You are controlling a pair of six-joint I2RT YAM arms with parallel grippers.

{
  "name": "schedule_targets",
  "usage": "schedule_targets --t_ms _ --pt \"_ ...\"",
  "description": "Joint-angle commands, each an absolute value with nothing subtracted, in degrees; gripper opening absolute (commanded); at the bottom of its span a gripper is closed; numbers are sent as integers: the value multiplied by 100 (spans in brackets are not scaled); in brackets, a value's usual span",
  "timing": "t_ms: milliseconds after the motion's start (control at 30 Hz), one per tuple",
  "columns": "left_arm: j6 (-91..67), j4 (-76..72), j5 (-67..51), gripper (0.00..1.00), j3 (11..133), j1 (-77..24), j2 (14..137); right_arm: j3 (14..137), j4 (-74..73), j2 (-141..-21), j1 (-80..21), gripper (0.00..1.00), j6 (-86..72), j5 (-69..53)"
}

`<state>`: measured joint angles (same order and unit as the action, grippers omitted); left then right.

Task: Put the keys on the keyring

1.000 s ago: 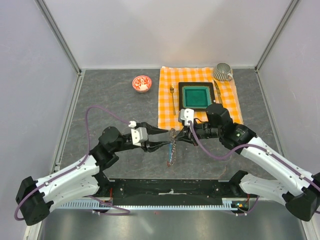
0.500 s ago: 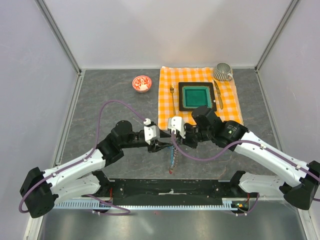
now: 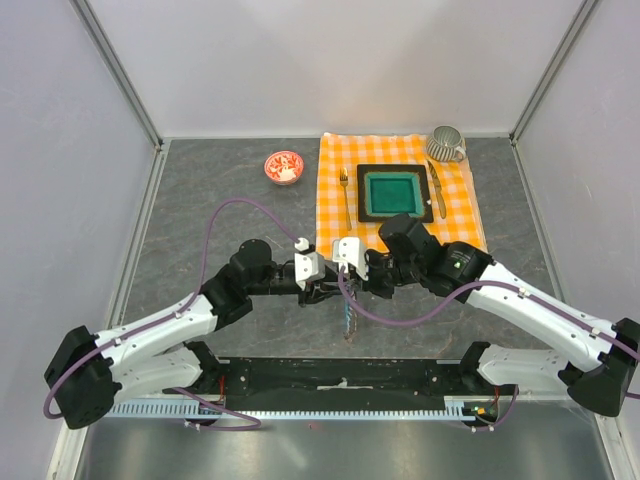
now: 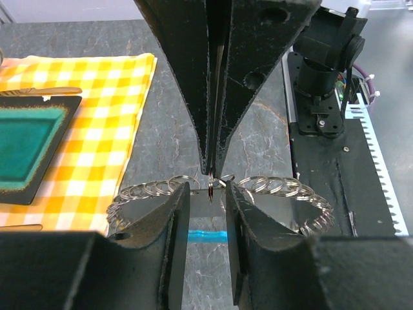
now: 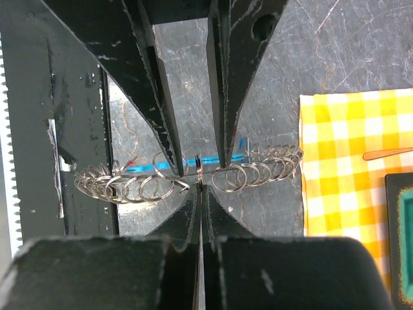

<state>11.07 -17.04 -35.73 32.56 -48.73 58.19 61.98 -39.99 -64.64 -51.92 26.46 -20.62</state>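
The keyring [image 4: 271,187] is a loop strung with several small steel split rings, with a cyan-blue piece [image 4: 206,236] below it. My right gripper [image 5: 200,187] is shut on one small ring at the loop's middle and holds the keyring above the table. My left gripper [image 4: 206,190] is open, its two fingers [image 5: 169,152] straddling that pinched ring from the opposite side without closing on it. In the top view the grippers meet nose to nose [image 3: 340,283] and the keyring [image 3: 347,318] hangs below them. The keys show only as small red and blue bits [image 5: 132,161] under the loop.
An orange checked cloth [image 3: 335,235] lies behind the grippers, carrying a green square plate [image 3: 390,192], a fork [image 3: 345,185], a knife [image 3: 436,185] and a metal cup [image 3: 445,145]. A small red-and-white bowl [image 3: 283,167] stands at the back left.
Both grippers have come together over the second. The left arm reached right and the right arm shifted left, so the open left fingers now straddle the ring the right gripper holds.
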Motion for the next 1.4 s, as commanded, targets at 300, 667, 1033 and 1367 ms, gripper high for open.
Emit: schedule_targets --t_ms 300,667,1033,1367 --pt "1002 -2109 -3929 17 3489 -4931 6047 6521 -3727 -6486 -5273 0 2716 -2144" --pt "1072 -2126 -3693 2 3324 -4940 5784 6153 -3164 -6091 -5256 15 2330 -1951" --pt "247 -4954 -3059 2 1971 -4931 5194 5107 -1988 -5274 -4026 34 1609 -3559" --pt "53 -5678 -2777 2 1907 -4931 5238 4667 -1125 -5194 -3964 38 1073 -4148"
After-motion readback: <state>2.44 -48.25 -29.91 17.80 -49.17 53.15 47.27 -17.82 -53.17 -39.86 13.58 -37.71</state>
